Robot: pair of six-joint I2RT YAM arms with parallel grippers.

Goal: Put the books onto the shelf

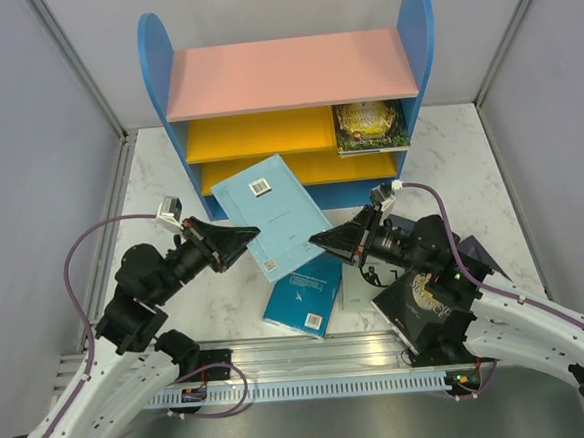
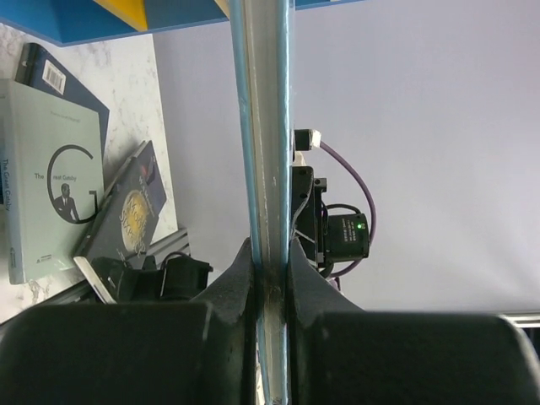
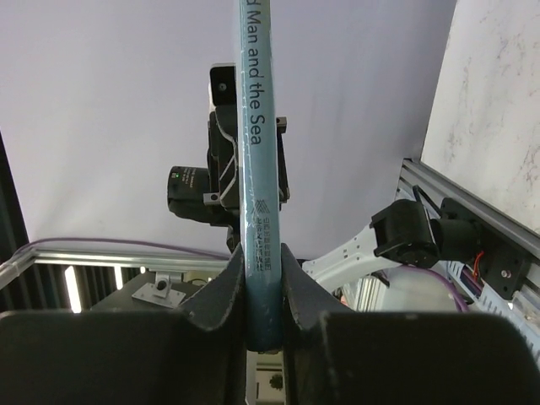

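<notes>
Clenching the pale blue book [image 1: 271,205], left tool [image 1: 251,232] and right tool [image 1: 316,240] hang over grey-walled marble table [image 1: 154,174].

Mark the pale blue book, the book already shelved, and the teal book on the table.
pale blue book [image 1: 272,215]: top external view, middle of its cover.
shelved book [image 1: 369,126]: top external view, its dark green cover.
teal book [image 1: 305,293]: top external view, bare part of its cover.

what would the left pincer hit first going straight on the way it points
The left pincer is shut on the pale blue book; beyond it, the right pincer, clamped on the opposite edge, seems to face it.
</notes>
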